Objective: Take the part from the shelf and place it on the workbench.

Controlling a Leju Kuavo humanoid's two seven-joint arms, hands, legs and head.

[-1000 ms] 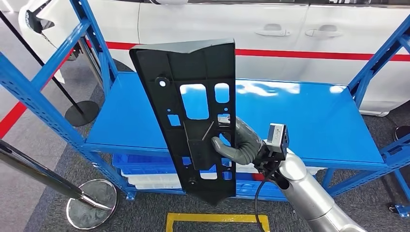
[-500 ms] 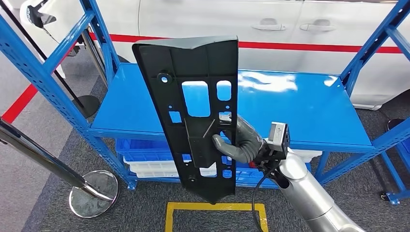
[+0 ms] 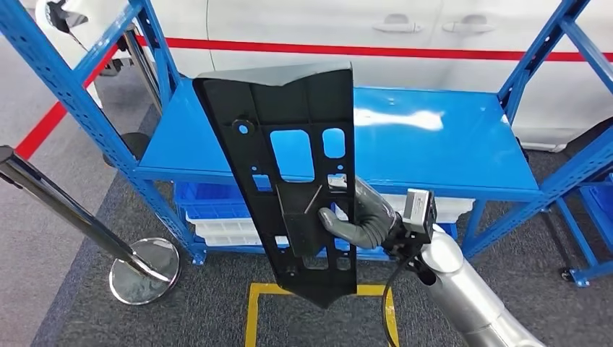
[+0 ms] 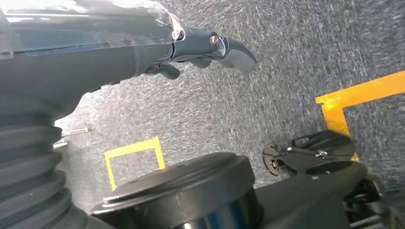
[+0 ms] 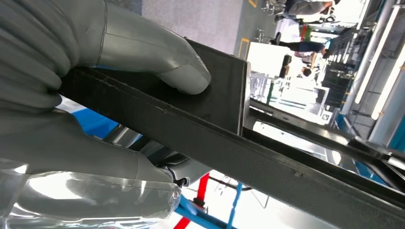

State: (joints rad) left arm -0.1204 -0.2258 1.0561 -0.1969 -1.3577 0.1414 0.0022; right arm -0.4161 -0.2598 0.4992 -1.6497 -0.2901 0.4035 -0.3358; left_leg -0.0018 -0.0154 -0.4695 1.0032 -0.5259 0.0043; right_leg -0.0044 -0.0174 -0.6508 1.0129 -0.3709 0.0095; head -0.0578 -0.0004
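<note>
My right robot hand [image 3: 359, 217] gripped the tall black part [image 3: 293, 173] near one edge; it risked tipping or clipping the shelf [image 3: 448, 144].

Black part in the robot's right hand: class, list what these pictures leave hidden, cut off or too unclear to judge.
- Right hand, head view: its fingers behind the part are hidden by the panel.
- Part's far face: turned away in the head view.
- Shelf, head view: the part covers a strip of it and of the bins below.
- Part, right wrist view: seen edge-on, both ends cut off.
- Left hand, left wrist view: fingertips partly behind its own cover.
</note>
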